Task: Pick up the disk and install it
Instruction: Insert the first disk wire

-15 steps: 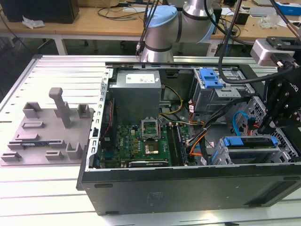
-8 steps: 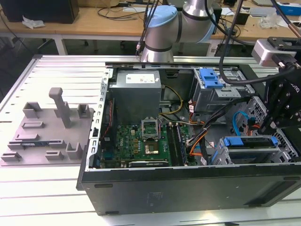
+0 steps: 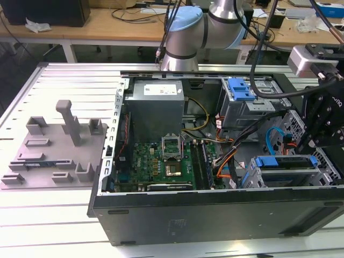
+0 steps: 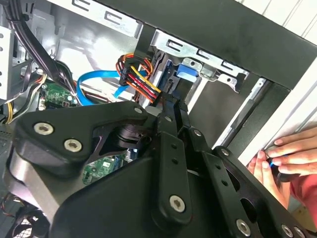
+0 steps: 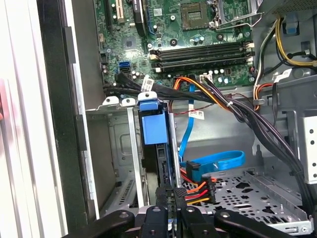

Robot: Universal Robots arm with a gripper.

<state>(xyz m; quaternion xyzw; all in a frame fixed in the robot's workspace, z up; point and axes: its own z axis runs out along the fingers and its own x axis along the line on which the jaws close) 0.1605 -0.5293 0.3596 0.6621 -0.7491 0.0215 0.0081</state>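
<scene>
The disk point(image 3: 285, 162) sits in the drive cage point(image 3: 322, 172) at the open computer case's corner, on the exterior view's right. Its blue frame point(image 5: 153, 126) shows end-on in the first wrist view, slid between the cage's metal rails, and shows again as the blue frame point(image 4: 188, 69) in the second wrist view. My black gripper point(image 3: 309, 142) hangs just above that cage. Its fingers point(image 5: 165, 198) lie close together at the disk's cable end, narrower than the disk, most likely with something thin between them. The gripper point(image 4: 174, 106) points toward the cage.
A person's hands hold a small object beyond the case's outer edge. Red-orange power leads point(image 5: 198, 188) and a blue data cable point(image 5: 218, 161) lie beside the cage. A blue latch point(image 3: 240, 88) tops the upper bay. The grey power supply point(image 3: 156, 105) and motherboard point(image 3: 161, 161) fill the case; a grey fixture point(image 3: 54, 150) lies left.
</scene>
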